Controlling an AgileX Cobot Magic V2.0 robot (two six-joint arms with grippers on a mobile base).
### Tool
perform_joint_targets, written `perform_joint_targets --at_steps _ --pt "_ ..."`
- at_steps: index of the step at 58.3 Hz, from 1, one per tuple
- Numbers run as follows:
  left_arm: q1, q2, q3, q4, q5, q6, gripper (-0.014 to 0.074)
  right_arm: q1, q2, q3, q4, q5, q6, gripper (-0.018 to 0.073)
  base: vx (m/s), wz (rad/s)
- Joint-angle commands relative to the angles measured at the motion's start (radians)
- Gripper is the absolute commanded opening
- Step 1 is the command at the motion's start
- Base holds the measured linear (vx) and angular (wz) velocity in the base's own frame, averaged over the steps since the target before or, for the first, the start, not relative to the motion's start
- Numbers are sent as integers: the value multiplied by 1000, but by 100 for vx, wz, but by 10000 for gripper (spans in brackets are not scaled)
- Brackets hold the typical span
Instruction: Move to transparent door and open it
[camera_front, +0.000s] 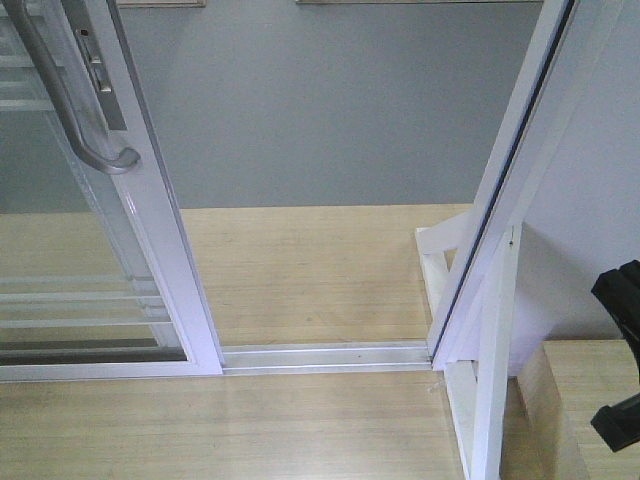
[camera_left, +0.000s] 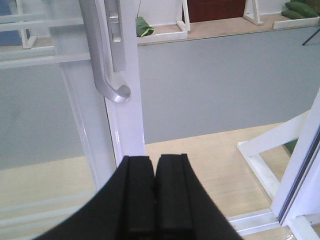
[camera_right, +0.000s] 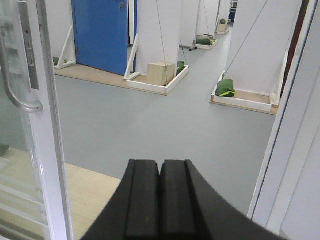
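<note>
A pale wood floor (camera_front: 300, 420) runs up to a metal sill track (camera_front: 325, 355); beyond it lies more wood, then a grey floor (camera_front: 330, 110). The right wrist view shows a wide hall past the opening, with a blue door (camera_right: 102, 32), white partitions, a wooden box (camera_right: 161, 73) and green bags (camera_right: 226, 87) on low platforms. The door (camera_front: 165, 250) stands at the left, slid aside, its grey handle (camera_front: 60, 95) curving out beside a lock plate (camera_front: 97, 72). A white jamb (camera_front: 505, 200) borders the gap on the right. The left gripper (camera_left: 155, 200) has its pads pressed together, holding nothing, still well short of the door. The right gripper (camera_right: 160, 200) is likewise closed and empty, facing the open gap.
</note>
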Motion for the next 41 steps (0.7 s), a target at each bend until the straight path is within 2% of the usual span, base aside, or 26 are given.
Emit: perform_joint_targets --at_steps 1,12,22,41 --pt "-3 10 -26 -18 -127 -13 -7 -2 20 -31 12 -78 -3 -5 0 0" --pt "-3 10 -27 -24 -157 -139 -7 -2 20 -31 27 -78 -4 -5 0 0" --pt "-3 10 -27 -23 -122 -145 -6 -2 20 -31 27 -78 -4 -5 0 0" --pt "-3 10 -27 -16 -124 -139 -6 -2 20 -31 27 -78 -4 -5 0 0"
